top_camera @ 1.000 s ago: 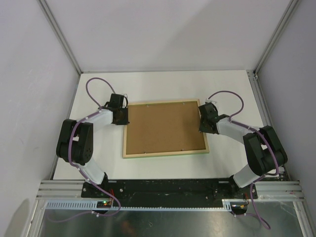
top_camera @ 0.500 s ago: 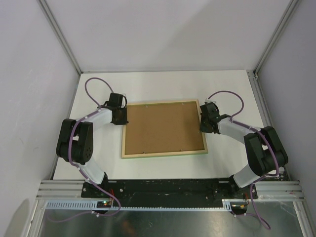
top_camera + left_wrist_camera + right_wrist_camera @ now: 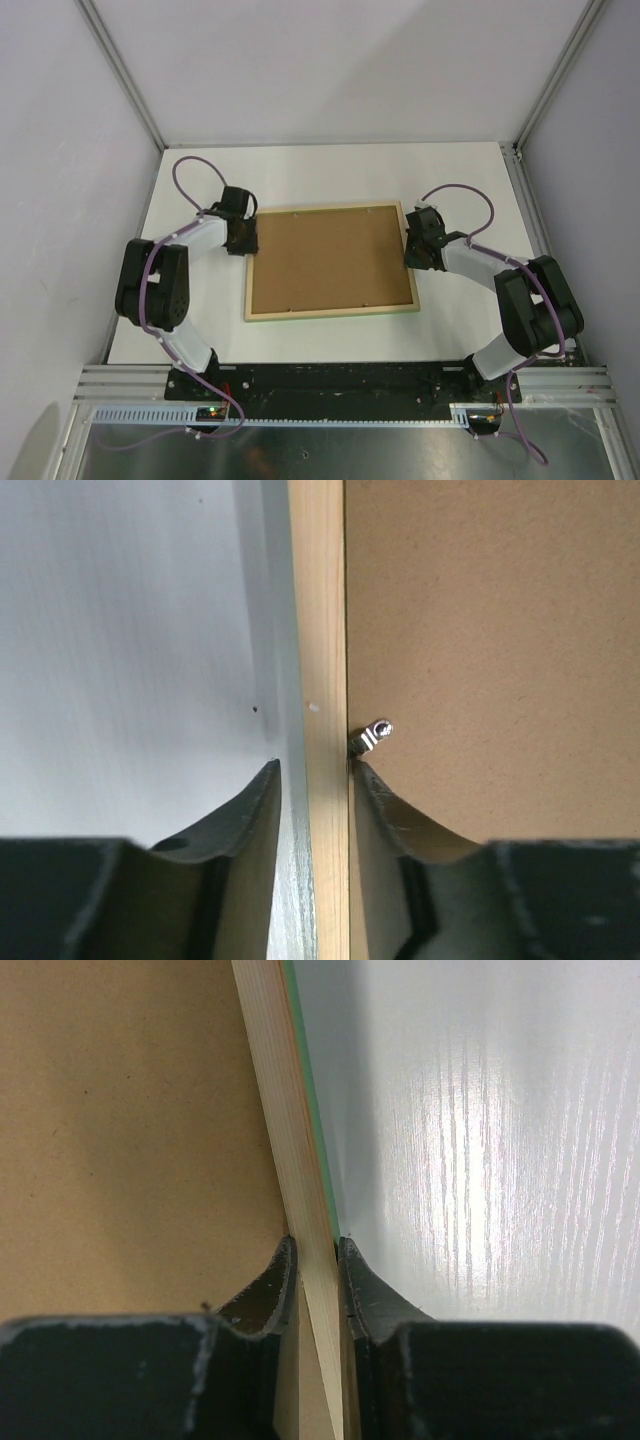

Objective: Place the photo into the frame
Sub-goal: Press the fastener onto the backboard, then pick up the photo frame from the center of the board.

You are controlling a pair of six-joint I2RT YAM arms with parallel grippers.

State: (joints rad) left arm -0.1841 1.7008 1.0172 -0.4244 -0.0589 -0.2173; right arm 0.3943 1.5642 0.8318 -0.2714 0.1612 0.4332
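Lying face-down, the frame [image 3: 330, 311] shows pale wood around a brown backing board [image 3: 333, 260]. Right gripper [image 3: 316, 1246] clamps one rail; left gripper [image 3: 314, 766] straddles another, unclamped.

The top external camera is looking steeply down from above and behind the arm bases, taking in the whole white table [image 3: 460, 170] and the entire frame [image 3: 330, 312] from a distance; the left wrist camera is sitting very close over the frame's left rail, facing along it past the left gripper [image 3: 312, 765], with table on its left and the brown backing board [image 3: 480, 630] on its right; the right wrist camera is sitting equally close over the right rail, facing along it past the right gripper [image 3: 315, 1240]; all three views are sharing frame rail, board and table surface.
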